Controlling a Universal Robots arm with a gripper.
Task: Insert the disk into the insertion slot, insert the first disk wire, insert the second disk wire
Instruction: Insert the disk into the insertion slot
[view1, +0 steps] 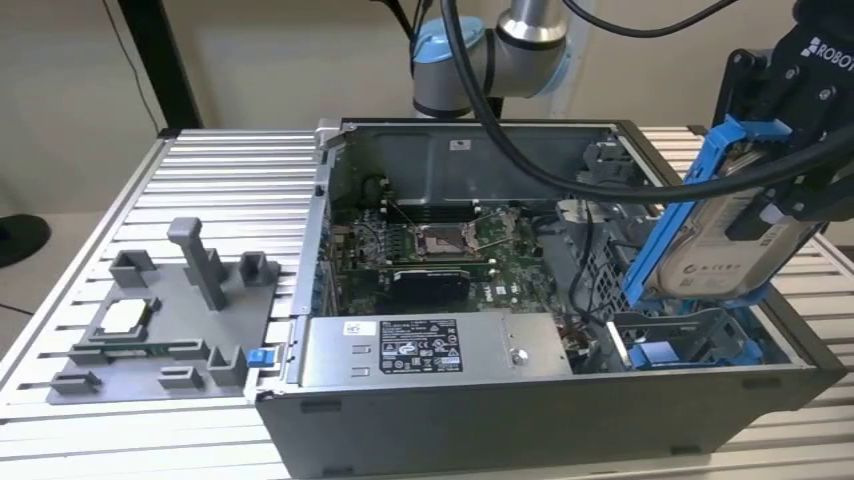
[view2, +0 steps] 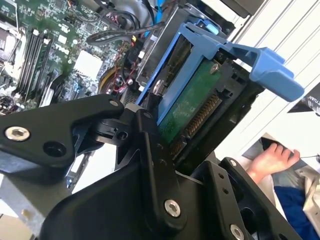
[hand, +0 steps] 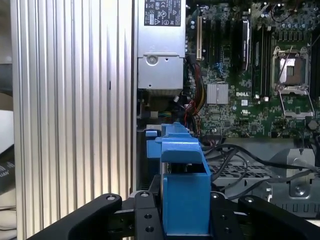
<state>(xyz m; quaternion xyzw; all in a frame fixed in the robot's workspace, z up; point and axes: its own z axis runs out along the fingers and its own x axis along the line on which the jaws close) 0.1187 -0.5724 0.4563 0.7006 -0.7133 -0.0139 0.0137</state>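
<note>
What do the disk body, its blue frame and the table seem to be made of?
The disk: seemingly metal, silver-grey, dull sheen, with a white paper-like label.
The frame: likely moulded plastic, bright blue, matte, with ribs and tabs.
The table: probably aluminium, pale ribbed slats reflecting light.

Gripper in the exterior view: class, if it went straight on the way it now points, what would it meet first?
Probably the slot. The gripper grips the disk, tilted with its lower end just above the slot, so the disk would touch there before the gripper does. Depth is unclear, so this is a judgement.
</note>
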